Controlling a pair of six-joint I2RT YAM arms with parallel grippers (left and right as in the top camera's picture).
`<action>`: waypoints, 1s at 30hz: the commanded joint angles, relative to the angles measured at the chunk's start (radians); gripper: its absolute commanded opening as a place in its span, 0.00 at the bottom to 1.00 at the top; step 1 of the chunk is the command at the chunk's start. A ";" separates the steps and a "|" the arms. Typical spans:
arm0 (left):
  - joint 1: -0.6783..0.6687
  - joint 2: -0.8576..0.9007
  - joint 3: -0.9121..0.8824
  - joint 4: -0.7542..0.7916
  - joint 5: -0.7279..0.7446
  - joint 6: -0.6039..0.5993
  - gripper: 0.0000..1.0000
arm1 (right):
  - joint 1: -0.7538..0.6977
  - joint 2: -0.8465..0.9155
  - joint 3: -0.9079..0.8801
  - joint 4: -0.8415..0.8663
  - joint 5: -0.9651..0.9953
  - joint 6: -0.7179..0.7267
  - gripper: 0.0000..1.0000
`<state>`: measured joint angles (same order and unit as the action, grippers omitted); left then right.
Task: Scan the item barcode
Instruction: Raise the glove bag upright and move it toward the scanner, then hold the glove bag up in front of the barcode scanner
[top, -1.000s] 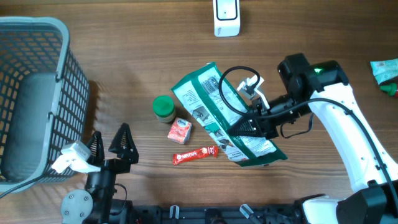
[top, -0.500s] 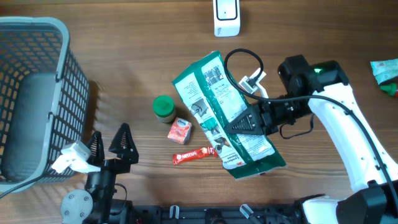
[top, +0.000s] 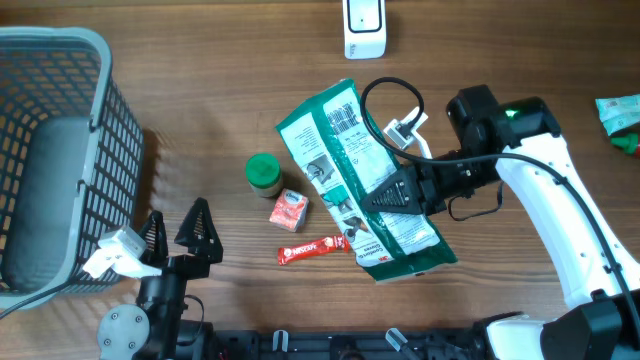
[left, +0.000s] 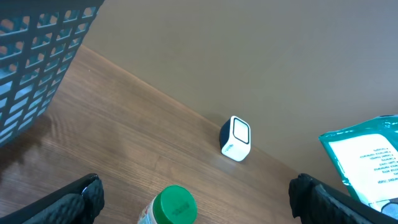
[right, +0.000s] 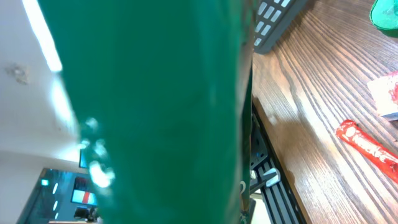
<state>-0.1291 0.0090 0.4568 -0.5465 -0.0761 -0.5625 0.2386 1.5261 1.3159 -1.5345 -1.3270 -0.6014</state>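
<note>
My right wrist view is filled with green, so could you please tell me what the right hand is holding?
Observer: The right hand is shut on a green pouch, gripping it at its side.
Operator: Thank you. Where is its barcode?
Observer: The barcode sits at the pouch's far end, facing up toward the overhead camera.
Operator: And where is the scanner, please?
Observer: The white scanner stands at the far edge of the table, beyond that barcode end and apart from the pouch.
</note>
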 joint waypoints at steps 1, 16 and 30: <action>-0.005 -0.003 -0.006 0.002 0.012 0.008 1.00 | -0.004 0.002 -0.001 0.005 -0.007 0.000 0.04; -0.005 -0.003 -0.005 0.002 0.012 0.008 1.00 | -0.004 0.012 -0.001 0.661 0.849 0.570 0.04; -0.005 -0.003 -0.006 0.002 0.012 0.008 1.00 | -0.004 0.098 -0.001 0.894 1.413 0.634 0.05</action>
<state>-0.1291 0.0090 0.4568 -0.5465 -0.0761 -0.5625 0.2348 1.5551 1.3109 -0.7078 0.0341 0.1234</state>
